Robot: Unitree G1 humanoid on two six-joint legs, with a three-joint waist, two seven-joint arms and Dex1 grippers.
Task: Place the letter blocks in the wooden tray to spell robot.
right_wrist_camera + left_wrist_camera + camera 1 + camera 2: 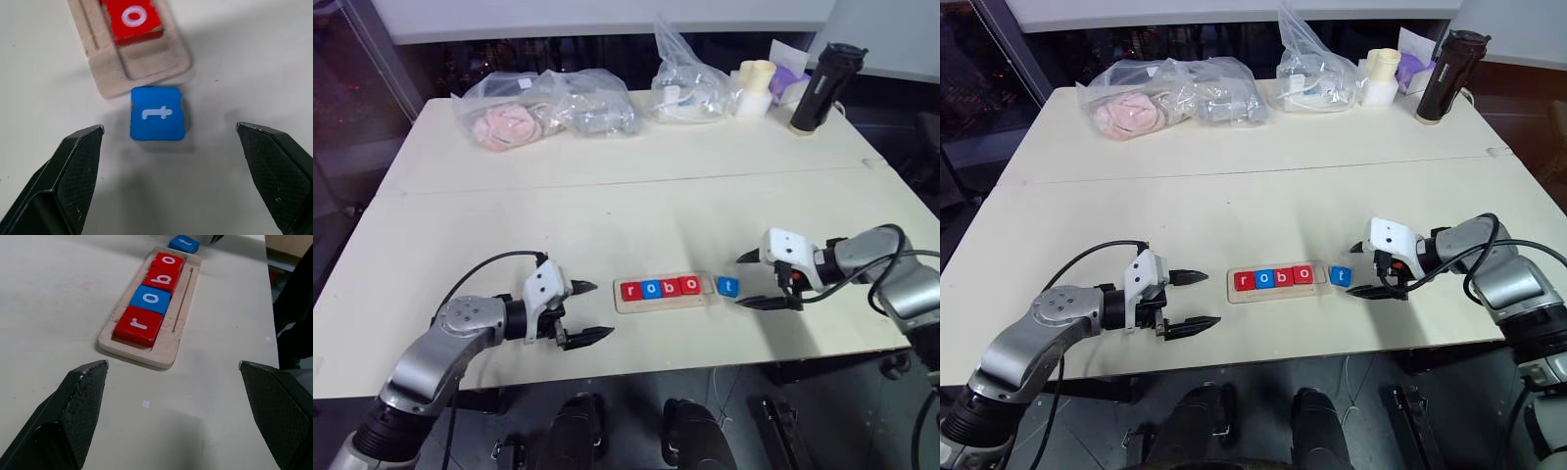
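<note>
While the wooden tray [663, 300] near the table's [607, 206] front edge holds r, o, b, o, the blue t block [157, 113] lies on the table just off its right end. Right gripper [754, 280] wide apart around it w/o touching; left gripper [590, 311] also spread wide, empty.

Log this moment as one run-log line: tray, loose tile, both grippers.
light wooden tray: holds r, o, b, o | blue square t block: on table beside tray's end | right gripper: open, by it | left gripper: open, empty

A wide pale table [607, 196] stands over a dark floor [342, 147]; plastic bags [548, 103] and a black bottle [820, 86] sit along its far edge.
</note>
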